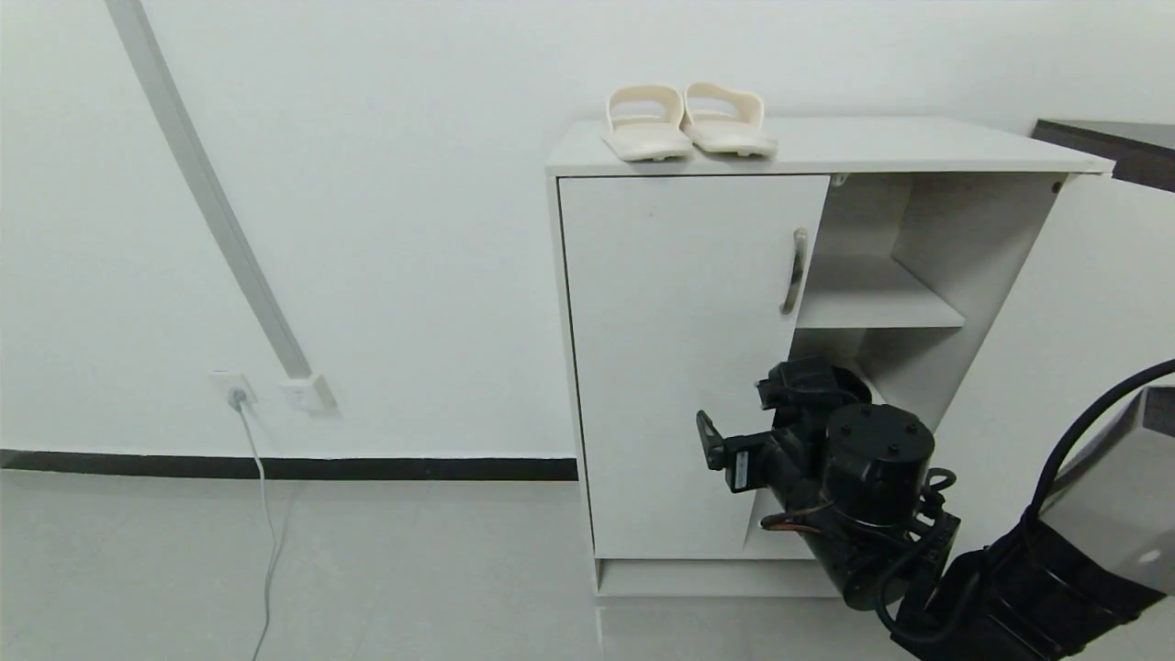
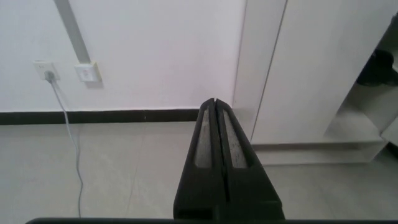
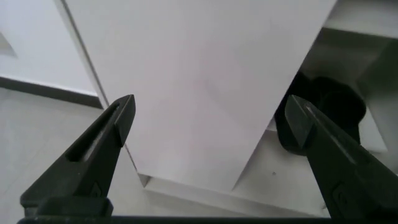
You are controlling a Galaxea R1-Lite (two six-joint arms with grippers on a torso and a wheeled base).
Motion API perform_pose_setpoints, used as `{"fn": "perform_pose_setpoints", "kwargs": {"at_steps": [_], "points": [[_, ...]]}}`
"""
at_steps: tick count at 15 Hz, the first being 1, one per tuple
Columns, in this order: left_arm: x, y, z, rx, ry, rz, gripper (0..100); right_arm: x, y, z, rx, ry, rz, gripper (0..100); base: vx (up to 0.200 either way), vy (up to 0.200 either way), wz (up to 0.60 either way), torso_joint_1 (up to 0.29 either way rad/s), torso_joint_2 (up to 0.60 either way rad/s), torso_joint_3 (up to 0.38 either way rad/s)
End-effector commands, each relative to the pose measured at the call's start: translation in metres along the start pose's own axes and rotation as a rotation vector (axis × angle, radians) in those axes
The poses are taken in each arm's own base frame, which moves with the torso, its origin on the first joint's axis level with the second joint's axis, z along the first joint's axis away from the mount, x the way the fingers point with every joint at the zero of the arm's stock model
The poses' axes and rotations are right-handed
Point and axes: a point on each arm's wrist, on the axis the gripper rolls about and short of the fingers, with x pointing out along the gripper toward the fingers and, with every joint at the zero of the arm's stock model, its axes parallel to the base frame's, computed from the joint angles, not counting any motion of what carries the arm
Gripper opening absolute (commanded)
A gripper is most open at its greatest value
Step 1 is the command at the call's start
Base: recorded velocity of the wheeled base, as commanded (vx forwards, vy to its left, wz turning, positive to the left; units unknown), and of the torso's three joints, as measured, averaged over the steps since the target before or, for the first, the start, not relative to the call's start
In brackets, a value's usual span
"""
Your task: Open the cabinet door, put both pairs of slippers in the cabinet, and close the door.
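A cream pair of slippers [image 1: 688,121] sits on top of the white cabinet [image 1: 826,142]. The cabinet's left door [image 1: 679,367] is closed, and its handle [image 1: 795,271] is near the middle. The right door [image 1: 1065,349] stands swung open, showing a shelf [image 1: 872,303] and the lower compartment. A black pair of slippers [image 3: 323,112] lies in that lower compartment. My right gripper [image 3: 210,106] is open and holds nothing, low in front of the left door's edge. My left gripper [image 2: 214,140] is shut with nothing in it, low above the floor to the cabinet's left.
A wall socket with a grey cable [image 1: 262,496] is on the wall to the left, above a black skirting strip [image 1: 275,468]. A dark tabletop edge [image 1: 1111,138] shows at the far right. The grey floor [image 1: 367,569] left of the cabinet is open.
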Motion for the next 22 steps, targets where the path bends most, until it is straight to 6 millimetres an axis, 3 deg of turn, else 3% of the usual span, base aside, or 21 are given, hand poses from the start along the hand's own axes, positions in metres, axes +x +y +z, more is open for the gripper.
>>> {"fn": "perform_pose_setpoints", "kwargs": {"at_steps": [1,11,22], "points": [[0.0001,0.0000,-0.0002,0.000,0.003,-0.001,0,0.0004,-0.0002,-0.0007,-0.001,0.002,-0.002,100,0.000,0.000,0.00,0.032,-0.48,-0.364],[0.0000,0.0000,0.0002,-0.002,0.002,-0.001,0,0.0002,-0.0003,-0.0002,-0.003,0.000,-0.002,100,0.000,0.000,0.00,0.133,-0.47,-0.335],[0.0000,0.0000,0.0002,-0.002,0.002,-0.001,0,-0.0001,-0.0005,0.0001,-0.003,-0.001,0.000,100,0.000,0.000,0.00,0.206,-0.52,-0.323]]}}
